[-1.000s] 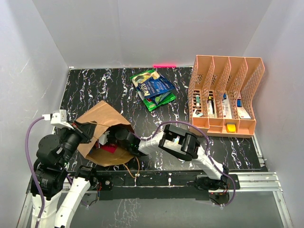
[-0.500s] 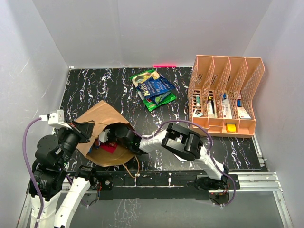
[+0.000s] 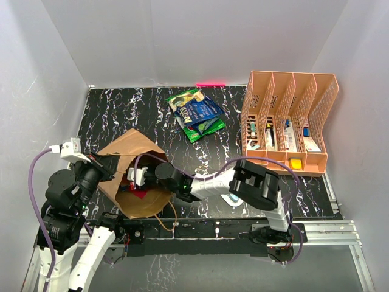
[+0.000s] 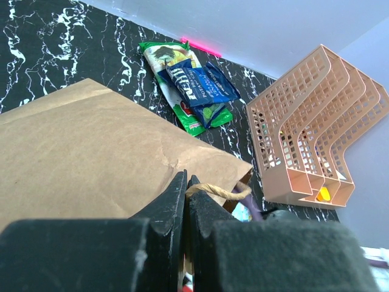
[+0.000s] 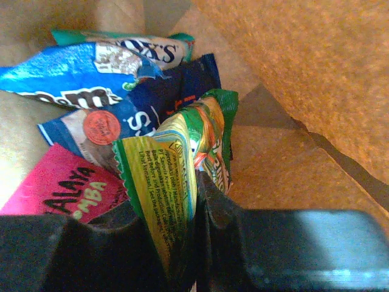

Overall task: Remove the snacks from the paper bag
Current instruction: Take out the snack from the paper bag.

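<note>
Gleaming crinkled yellow-green foil packet (image 5: 165, 182) inside matte creased paper bag (image 5: 304, 79).

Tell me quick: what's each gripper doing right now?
Left gripper: closed, pinching the paper bag.
Right gripper: closed on a yellow-green packet inside the bag.

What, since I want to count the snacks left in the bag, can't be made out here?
- Top view: the paper bag inside, hidden by its own wall and the right arm.
- Right wrist: the other packets, overlapping and partly covered by the yellow-green packet in the right gripper; uncountable.
- Left wrist: the bag's mouth, behind the left gripper shut on the handle.
- Top view: contents of the organizer, too small.
</note>
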Tool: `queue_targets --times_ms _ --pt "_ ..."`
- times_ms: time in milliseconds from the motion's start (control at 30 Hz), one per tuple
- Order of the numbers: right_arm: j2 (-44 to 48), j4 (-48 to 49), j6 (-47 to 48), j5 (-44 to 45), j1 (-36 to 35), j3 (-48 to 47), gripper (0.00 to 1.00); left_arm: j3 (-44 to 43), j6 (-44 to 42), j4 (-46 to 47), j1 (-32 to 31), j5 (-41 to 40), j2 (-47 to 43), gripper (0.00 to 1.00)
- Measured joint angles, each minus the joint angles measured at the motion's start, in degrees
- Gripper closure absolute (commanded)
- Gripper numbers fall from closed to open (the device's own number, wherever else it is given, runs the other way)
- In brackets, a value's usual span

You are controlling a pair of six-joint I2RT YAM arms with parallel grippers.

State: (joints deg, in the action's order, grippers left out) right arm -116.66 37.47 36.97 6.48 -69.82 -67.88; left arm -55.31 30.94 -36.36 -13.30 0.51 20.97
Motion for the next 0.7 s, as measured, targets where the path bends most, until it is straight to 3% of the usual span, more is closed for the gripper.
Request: queue_targets --times_ms 367,700 --pt "12.2 -2.2 -6.8 -7.3 -0.3 7.5 0.92 -0.5 0.3 -0.7 0.0 -1.6 0.7 1.0" --pt "36.2 -21.7 -8.4 -22.1 -0.2 16.1 0.92 -0.7 0.9 -1.4 0.0 -2.7 1.5 1.0"
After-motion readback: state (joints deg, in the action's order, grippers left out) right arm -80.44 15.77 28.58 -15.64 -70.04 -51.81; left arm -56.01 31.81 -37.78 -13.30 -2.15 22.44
